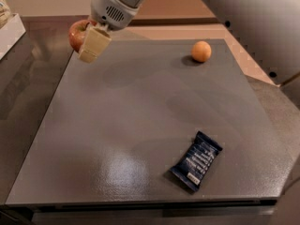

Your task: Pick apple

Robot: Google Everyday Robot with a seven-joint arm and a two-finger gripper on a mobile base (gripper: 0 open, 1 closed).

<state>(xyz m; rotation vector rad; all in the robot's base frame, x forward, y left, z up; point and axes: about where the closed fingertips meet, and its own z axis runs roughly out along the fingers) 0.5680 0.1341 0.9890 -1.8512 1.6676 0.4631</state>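
While the pincer [84, 45] pinches the apple [75, 33], orange [201, 51] and packet [196, 161] lie far off.

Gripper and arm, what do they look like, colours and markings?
The arm is smooth, rounded and pale grey, with small dark holes along its edge. Its wrist is a white cylinder with a dark slotted vent. The gripper, upper left at the apple, has a blocky cream finger.
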